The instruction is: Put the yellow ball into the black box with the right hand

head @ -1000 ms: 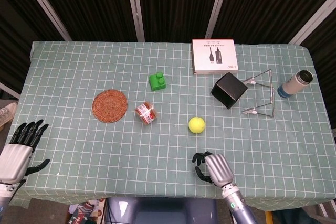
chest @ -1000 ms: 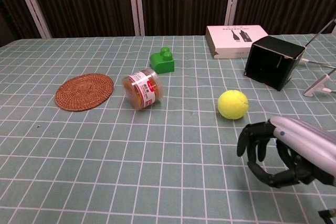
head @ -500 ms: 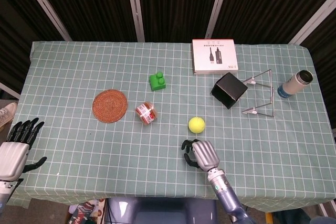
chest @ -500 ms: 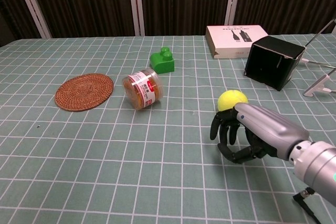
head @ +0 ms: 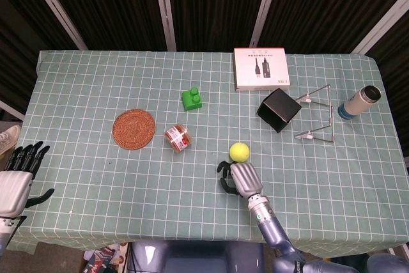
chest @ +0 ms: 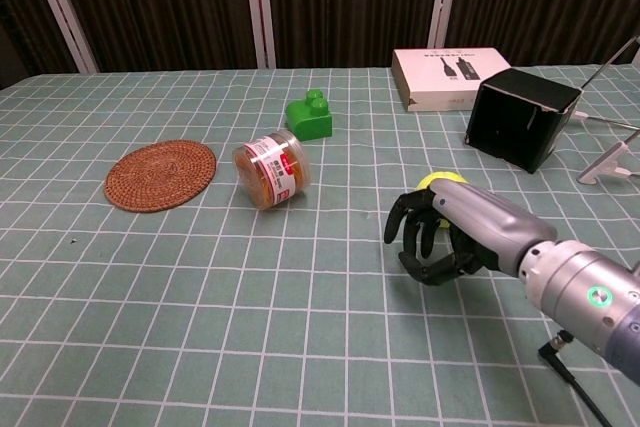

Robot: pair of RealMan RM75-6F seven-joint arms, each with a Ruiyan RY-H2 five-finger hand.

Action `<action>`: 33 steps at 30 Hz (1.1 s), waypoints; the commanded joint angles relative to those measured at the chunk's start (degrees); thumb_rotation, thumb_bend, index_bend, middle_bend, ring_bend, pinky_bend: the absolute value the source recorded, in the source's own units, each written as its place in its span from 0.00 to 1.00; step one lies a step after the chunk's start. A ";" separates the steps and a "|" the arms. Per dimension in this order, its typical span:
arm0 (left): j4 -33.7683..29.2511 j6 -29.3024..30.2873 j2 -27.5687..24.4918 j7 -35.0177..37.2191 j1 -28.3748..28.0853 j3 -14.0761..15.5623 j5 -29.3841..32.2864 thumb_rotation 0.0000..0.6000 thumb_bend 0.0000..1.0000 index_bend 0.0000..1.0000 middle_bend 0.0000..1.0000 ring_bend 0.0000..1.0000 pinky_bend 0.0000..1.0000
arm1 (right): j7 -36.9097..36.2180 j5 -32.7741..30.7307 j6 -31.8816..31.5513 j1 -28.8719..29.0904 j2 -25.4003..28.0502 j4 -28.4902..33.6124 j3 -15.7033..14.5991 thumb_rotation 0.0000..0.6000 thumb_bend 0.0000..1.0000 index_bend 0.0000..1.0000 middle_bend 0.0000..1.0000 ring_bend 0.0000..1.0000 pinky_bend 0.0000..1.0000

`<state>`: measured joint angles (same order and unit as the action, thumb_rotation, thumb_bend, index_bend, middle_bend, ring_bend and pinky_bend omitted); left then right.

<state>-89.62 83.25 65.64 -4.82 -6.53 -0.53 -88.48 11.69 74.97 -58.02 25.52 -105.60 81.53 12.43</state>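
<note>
A: Where is the yellow ball (head: 239,151) located?

B: It is seen resting on the checked tablecloth (head: 96,171), near the middle of the table, well apart from the black box (head: 278,110). The box sits flat on the table, its opening hard to judge from the head view.

A: And the right hand (chest: 440,237)?

B: It is positioned just in front of the ball, on the robot's side, with fingers (chest: 412,232) curled but spread around empty space. Nothing is gripped yet. In the chest view the ball (chest: 440,183) is partly hidden behind the hand, so contact cannot be confirmed.

A: Why that posture?

B: A pre-grasp cup is judged likely: the fingers are held apart so the ball can be enclosed.

A: The left hand (head: 18,180)?

B: It is parked at the table's near left edge, fingers extended, holding nothing; it is not needed for the task.
</note>
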 commanded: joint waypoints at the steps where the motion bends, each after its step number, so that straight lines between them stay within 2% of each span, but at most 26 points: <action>1: 0.02 -0.13 0.00 0.05 -0.06 -0.13 0.28 1.00 0.14 0.00 0.00 0.00 0.00 | -0.58 -0.68 0.39 0.70 -0.21 -0.65 0.52 1.00 0.50 0.41 0.53 0.49 0.74; 15: 0.00 -1.43 0.27 -0.60 -0.63 -0.86 2.30 1.00 0.14 0.00 0.00 0.00 0.00 | -5.67 -2.86 2.24 3.23 0.32 -4.59 1.65 1.00 0.50 0.33 0.43 0.42 0.74; 33: -0.22 -1.81 0.65 -1.81 -0.83 -1.01 3.13 1.00 0.14 0.00 0.00 0.00 0.00 | -12.09 -3.29 3.76 5.01 4.50 -6.56 2.19 1.00 0.50 0.32 0.41 0.39 0.67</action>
<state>-89.83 81.48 66.26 -6.58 -7.34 -1.52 -85.40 0.08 71.87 -54.46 30.42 -101.33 75.27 14.57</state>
